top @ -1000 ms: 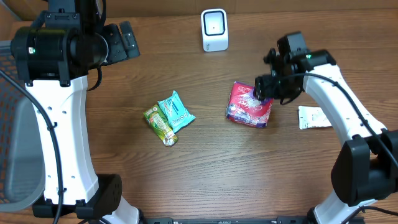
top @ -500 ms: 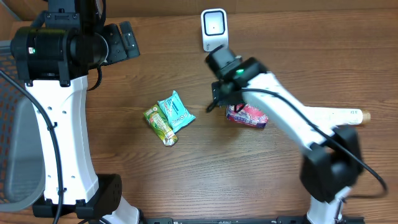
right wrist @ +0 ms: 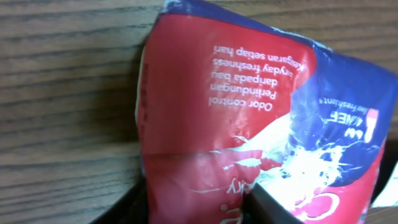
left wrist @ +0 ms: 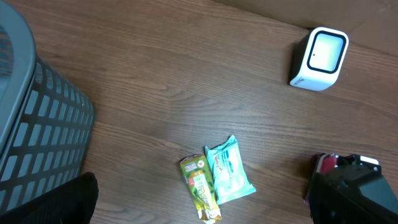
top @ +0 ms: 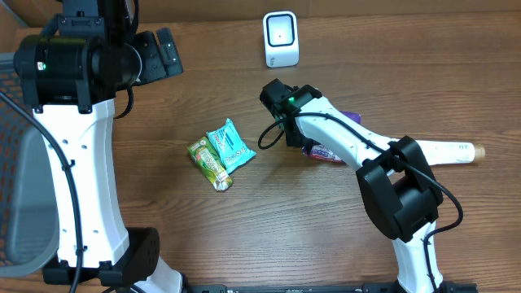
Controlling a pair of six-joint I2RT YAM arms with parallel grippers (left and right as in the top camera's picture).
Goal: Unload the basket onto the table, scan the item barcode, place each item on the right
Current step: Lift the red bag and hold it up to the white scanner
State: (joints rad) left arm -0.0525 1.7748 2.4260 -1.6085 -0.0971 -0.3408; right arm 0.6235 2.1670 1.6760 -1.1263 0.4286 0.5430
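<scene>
Two arms are sitting at a table [top: 244, 228], and one is grabbing a pack.
The right gripper [right wrist: 199, 208] is pinching the red pack [right wrist: 249, 112] from both sides. The pack is lying on the table, below the white scanner [top: 281, 38]. The left gripper [top: 163, 53] is hanging far to the left, fingers spread wide, holding nothing. A blue snack [top: 230, 145] and a green snack [top: 210, 163] are lying side by side, touching.

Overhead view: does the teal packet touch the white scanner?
No, the teal packet lies beside the green packet, well apart from the scanner.
</scene>
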